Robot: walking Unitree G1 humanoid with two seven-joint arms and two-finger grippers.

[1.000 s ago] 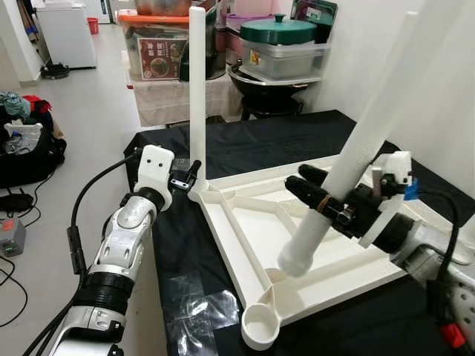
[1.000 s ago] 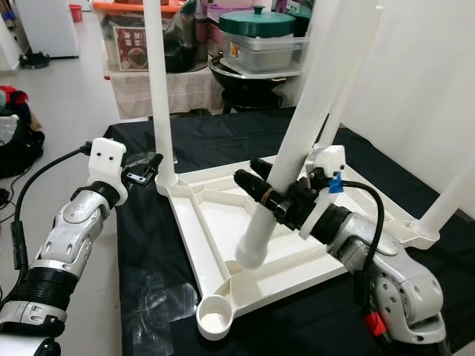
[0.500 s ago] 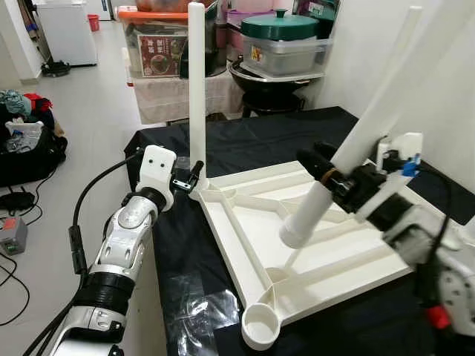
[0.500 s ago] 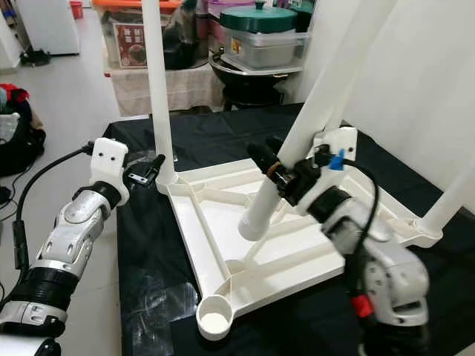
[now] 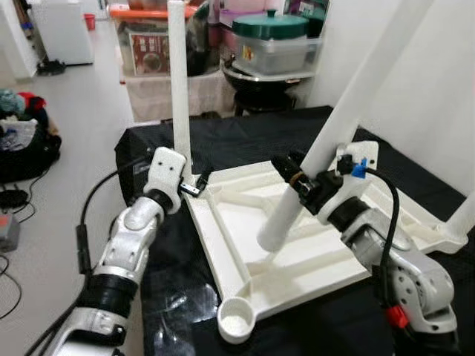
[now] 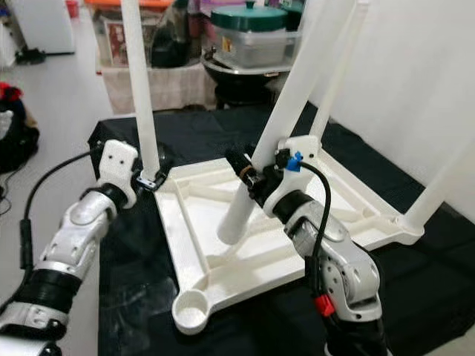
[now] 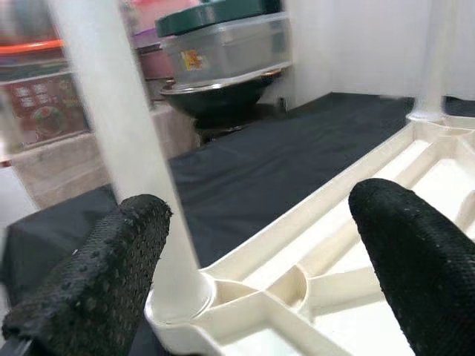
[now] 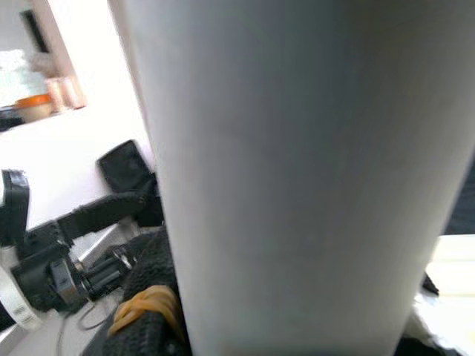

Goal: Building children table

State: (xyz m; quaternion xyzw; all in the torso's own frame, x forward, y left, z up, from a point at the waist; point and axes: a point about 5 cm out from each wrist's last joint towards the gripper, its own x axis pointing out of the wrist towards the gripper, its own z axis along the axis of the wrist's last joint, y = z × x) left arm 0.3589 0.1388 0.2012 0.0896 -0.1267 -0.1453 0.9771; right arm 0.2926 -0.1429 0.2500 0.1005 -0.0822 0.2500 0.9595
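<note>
A white children's table top [image 5: 326, 252] lies upside down on a black-covered table [image 5: 245, 141]. One white leg [image 5: 178, 89] stands upright in its left corner, and another leg [image 5: 464, 215] stands in the right corner. My left gripper [image 5: 194, 184] is open at the base of the left leg, with its fingers [image 7: 96, 274] apart beside that leg [image 7: 119, 133]. My right gripper [image 5: 300, 182] is shut on a loose white leg [image 5: 356, 96], tilted, with its lower end hanging above the table top. The near corner socket [image 5: 236, 320] is empty. A finger with a yellow band [image 8: 145, 311] presses on the loose leg [image 8: 297, 163].
Behind the table stand stacked storage boxes, a green-lidded pot [image 5: 271, 26] and an orange-lidded bin [image 5: 148, 44]. A white wall runs along the right. Open floor with bags [image 5: 22, 133] lies to the left. The table's left edge drops off beside my left arm.
My right gripper has moved the loose leg's lower end a little back, away from the near corner socket. The camera has shifted; my left gripper stays at the corner leg.
</note>
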